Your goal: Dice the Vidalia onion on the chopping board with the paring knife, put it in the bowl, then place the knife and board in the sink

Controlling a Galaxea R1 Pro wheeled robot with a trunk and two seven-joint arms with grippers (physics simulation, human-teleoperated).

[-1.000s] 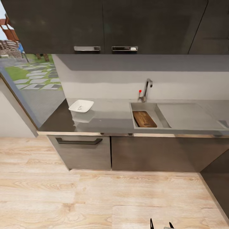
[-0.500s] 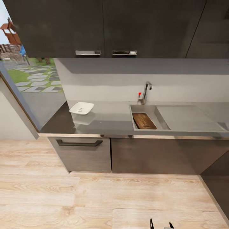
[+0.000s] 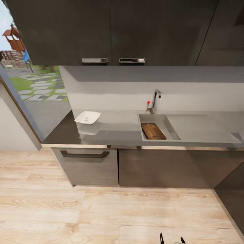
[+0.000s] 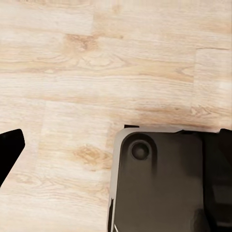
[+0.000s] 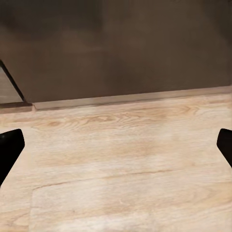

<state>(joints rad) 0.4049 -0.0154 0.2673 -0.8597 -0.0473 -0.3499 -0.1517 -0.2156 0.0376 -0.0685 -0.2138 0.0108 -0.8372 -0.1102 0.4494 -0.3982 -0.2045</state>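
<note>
— 2 grippers: left gripper (image 4: 116,145) and right gripper (image 5: 116,145), fingers spread wide over wooden floor (image 3: 101,210).
— We see chopping board (image 3: 153,131) inside sink (image 3: 152,118) at 1 o'clock; bowl (image 3: 87,117) on countertop (image 3: 118,128) at 11.

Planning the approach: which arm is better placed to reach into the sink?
Right, probably. The sink with the chopping board lies right of the head view's centre; the left hand and right hand both hang open over floor.
</note>
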